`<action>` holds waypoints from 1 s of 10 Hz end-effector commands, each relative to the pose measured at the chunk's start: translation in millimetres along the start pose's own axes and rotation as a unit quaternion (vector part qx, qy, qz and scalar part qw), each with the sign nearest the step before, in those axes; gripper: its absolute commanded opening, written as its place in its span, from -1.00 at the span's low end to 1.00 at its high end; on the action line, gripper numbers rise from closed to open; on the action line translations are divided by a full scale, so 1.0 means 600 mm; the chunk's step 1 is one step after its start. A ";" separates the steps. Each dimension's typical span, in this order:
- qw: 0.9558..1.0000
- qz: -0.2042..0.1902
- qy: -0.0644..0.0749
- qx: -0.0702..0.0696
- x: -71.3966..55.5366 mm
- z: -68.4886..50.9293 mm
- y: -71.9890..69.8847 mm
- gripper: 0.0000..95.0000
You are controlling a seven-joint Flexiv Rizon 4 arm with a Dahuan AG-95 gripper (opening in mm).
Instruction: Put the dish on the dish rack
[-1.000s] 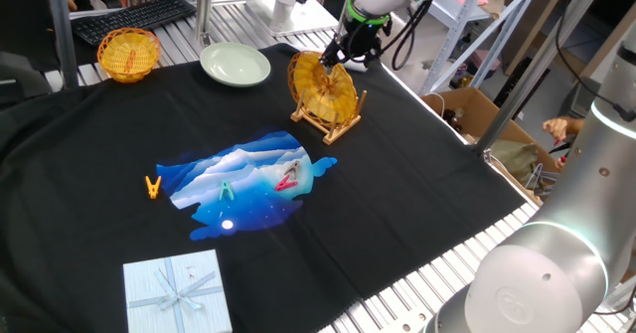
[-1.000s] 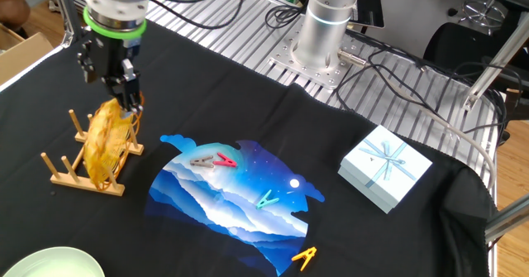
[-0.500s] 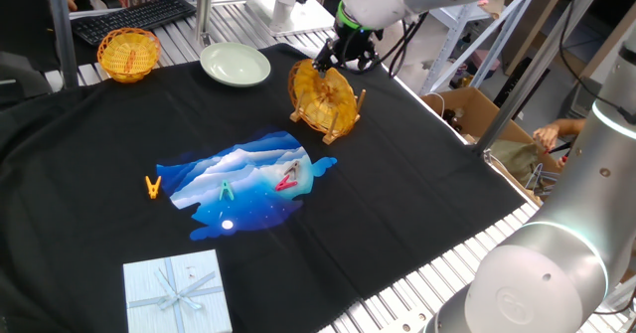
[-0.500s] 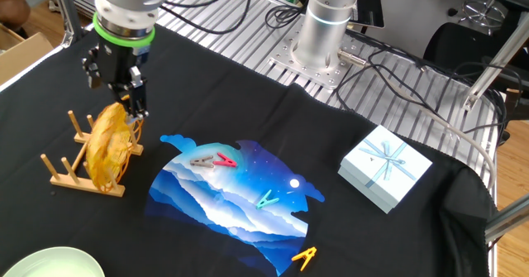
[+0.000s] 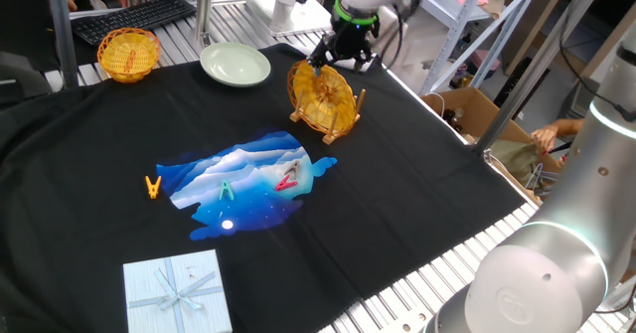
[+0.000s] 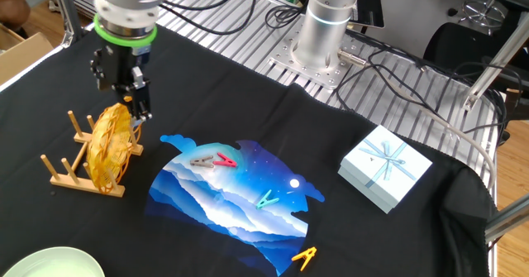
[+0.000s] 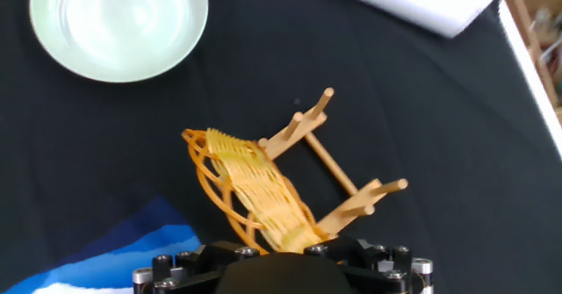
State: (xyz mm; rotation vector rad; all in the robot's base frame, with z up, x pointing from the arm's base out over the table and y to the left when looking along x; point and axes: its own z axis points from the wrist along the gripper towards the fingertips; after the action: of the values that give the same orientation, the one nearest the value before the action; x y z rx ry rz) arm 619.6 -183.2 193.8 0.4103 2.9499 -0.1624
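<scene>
The dish [image 5: 323, 96], a golden woven wicker plate, stands on edge between the pegs of the light-wood dish rack [image 5: 327, 128] at the back of the black cloth. My gripper [image 5: 334, 59] hangs just above the dish's top rim, open and holding nothing. In the other fixed view the gripper [image 6: 132, 100] is over the upper edge of the dish [image 6: 110, 145], which leans in the dish rack [image 6: 70, 175]. The hand view looks down on the dish [image 7: 255, 189] and the dish rack [image 7: 338, 167]; the fingertips do not show there.
A pale green plate [image 5: 236, 63] and a small yellow woven basket [image 5: 129, 53] sit left of the rack. A blue printed cloth [image 5: 248, 184] with clothespins lies mid-table, a gift box [image 5: 177, 291] at the front. A cardboard box [image 5: 477, 109] stands beside the table.
The gripper has shifted slightly, still near the dish's top rim. The dish stays standing in the rack, slightly more upright.
</scene>
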 end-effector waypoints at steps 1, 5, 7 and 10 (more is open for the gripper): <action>0.999 0.005 0.036 -0.017 0.005 -0.022 0.015 1.00; 0.995 -0.037 0.078 -0.044 0.007 -0.070 0.012 -0.20; 0.993 -0.058 0.093 -0.043 0.012 -0.095 0.003 -0.60; 0.987 -0.108 0.108 -0.042 0.022 -0.120 -0.010 -1.00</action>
State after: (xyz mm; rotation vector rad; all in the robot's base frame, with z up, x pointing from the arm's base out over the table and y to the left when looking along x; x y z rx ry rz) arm 598.2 -174.9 258.8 0.1661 3.1822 -0.0180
